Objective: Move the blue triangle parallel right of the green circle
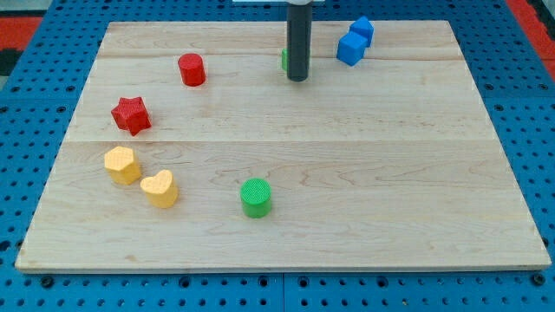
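The green circle [256, 198] stands near the view's bottom centre of the wooden board [416, 173]. Two blue blocks sit close together at the view's top right: a nearer one [350, 48] and a farther one [362, 30]. I cannot tell which of them is the triangle. My tip [297, 79] rests on the board at the top centre, to the left of the blue blocks and apart from them. It stands far above the green circle. A second green block [284, 59] is mostly hidden behind the rod.
A red cylinder [192, 69] stands at the top left. A red star [131, 114] lies at the left. A yellow block [122, 165] and a yellow heart [160, 188] sit at the lower left. A blue pegboard [520, 286] surrounds the board.
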Available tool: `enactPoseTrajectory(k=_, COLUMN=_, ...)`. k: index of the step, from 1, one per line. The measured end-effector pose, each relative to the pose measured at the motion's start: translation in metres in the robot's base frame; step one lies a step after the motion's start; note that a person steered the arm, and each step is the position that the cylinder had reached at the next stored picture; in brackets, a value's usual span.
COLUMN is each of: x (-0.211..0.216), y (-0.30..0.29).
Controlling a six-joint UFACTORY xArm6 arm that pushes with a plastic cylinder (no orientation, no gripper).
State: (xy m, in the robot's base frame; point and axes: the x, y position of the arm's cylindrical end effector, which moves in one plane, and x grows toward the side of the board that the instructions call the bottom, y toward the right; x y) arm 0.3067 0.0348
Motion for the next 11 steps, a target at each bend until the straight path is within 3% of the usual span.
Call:
enactPoseTrajectory(k=1, x=-0.006, y=0.016)
enactPoseTrajectory(k=2, x=0.027, y=0.061)
enactPoseTrajectory(k=3, x=0.016, y=0.136)
enactPoseTrajectory(k=4, x=-0.033, y=0.208)
enactPoseTrajectory(k=6, x=-0.115, y=0.181)
enactPoseTrajectory(k=8, x=-0.115, y=0.076)
enactPoseTrajectory(k=11, x=-0.079, y=0.074)
